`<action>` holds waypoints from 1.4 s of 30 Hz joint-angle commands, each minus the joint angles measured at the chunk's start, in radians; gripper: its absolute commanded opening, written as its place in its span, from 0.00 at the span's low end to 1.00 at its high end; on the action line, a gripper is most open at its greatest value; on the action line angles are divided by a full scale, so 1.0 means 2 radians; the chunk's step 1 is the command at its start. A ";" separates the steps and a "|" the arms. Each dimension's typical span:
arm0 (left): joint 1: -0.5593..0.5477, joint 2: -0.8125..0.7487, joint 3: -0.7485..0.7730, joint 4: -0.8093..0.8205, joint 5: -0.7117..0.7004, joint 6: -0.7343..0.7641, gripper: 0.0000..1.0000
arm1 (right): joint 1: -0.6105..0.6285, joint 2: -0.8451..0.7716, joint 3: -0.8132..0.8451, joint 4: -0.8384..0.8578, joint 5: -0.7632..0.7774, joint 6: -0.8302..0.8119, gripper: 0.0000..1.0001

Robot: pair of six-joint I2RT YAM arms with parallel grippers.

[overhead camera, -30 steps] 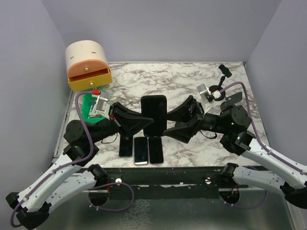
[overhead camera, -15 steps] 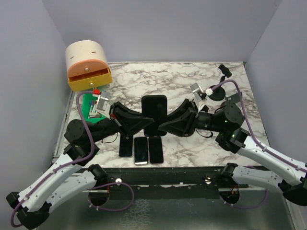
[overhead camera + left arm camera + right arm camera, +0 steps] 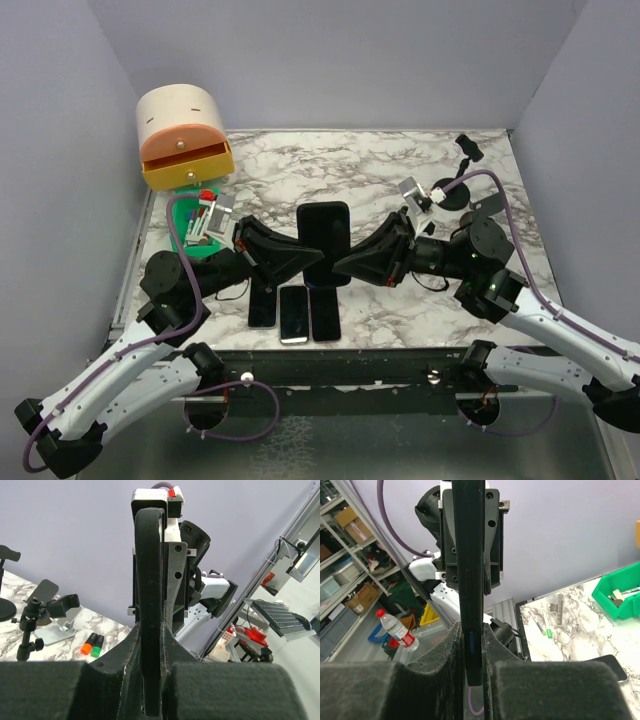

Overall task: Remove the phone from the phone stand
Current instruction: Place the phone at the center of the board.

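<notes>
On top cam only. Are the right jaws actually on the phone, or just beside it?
Observer: On it. The right wrist view shows the phone edge-on, pinched between the right jaws.
Operator: Left side?
Observer: Same. In the left wrist view, the left jaws pinch a black edge, apparently the phone's other side.
Operator: Anything hidden by the right arm?
Observer: Two markers, one orange and one green, lie beside a white stand on the table.
</notes>
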 commanded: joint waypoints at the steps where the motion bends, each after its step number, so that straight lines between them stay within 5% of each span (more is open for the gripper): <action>1: -0.001 -0.006 0.000 0.027 -0.005 -0.004 0.00 | 0.001 -0.013 0.006 0.003 0.004 -0.006 0.00; 3: -0.001 -0.005 0.000 0.027 -0.004 -0.004 0.07 | 0.001 -0.013 0.006 0.003 0.005 -0.008 0.00; 9: -0.001 -0.020 -0.013 0.018 -0.039 0.016 0.97 | 0.001 -0.029 0.023 -0.078 0.037 -0.053 0.00; 17: -0.001 -0.133 -0.061 -0.098 -0.316 0.133 0.99 | 0.002 -0.088 0.032 -0.280 0.043 -0.112 0.00; 24: -0.001 -0.134 -0.076 -0.155 -0.456 0.218 0.99 | 0.001 -0.148 -0.061 -0.376 0.089 -0.075 0.00; 42: -0.001 -0.075 -0.108 -0.151 -0.456 0.216 0.99 | 0.002 -0.174 -0.281 -0.282 0.206 0.113 0.00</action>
